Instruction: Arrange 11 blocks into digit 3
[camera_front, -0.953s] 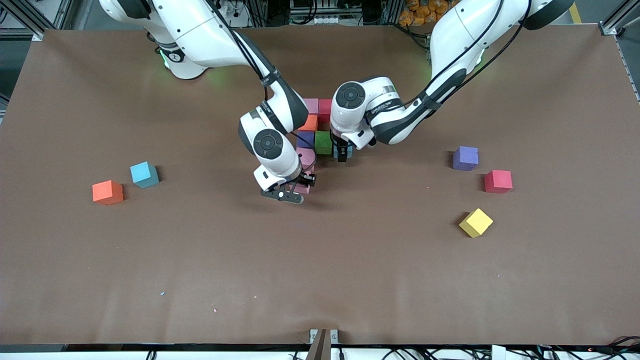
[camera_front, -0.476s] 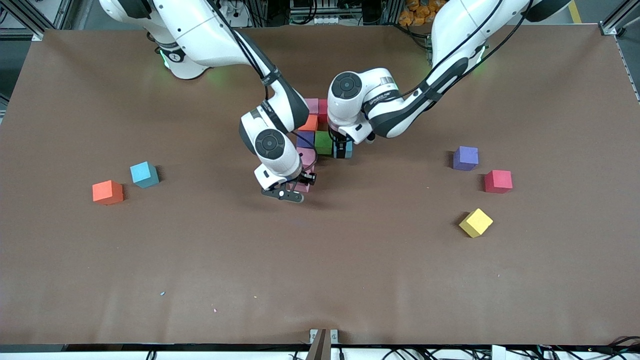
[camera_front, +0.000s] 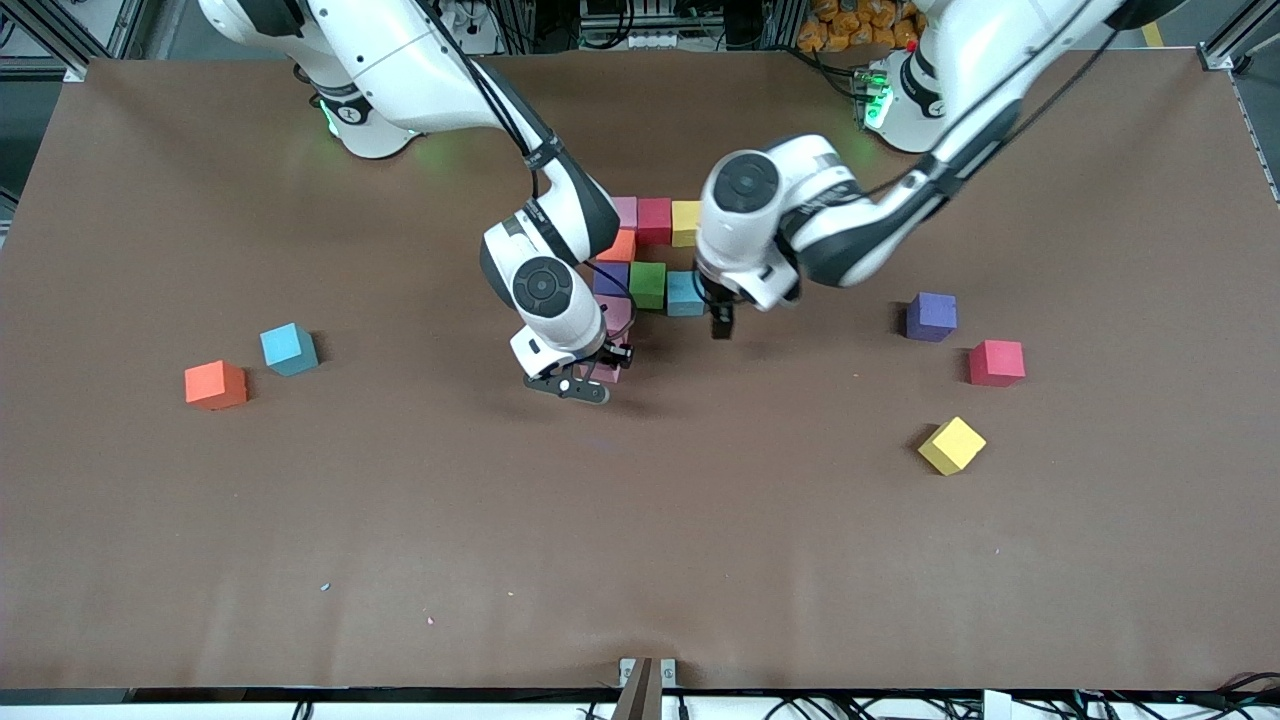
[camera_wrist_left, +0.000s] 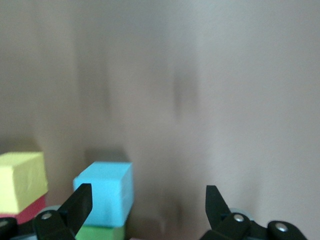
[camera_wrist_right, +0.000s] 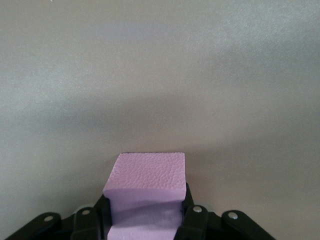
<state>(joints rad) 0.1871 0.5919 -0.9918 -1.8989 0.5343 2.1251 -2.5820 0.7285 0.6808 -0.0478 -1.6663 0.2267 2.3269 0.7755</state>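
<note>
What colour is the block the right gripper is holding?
Pink; the block shows best in the right wrist view, clamped in the right gripper.

Robotics lab: two white Franka arms bolted at the edge of a big worktop (camera_front: 200, 560) w/ brown matte cover, aluminium frame rails (camera_front: 60, 30) round it, cable bundles (camera_front: 820, 708) along the near edge, equipment racks past the bases.
</note>
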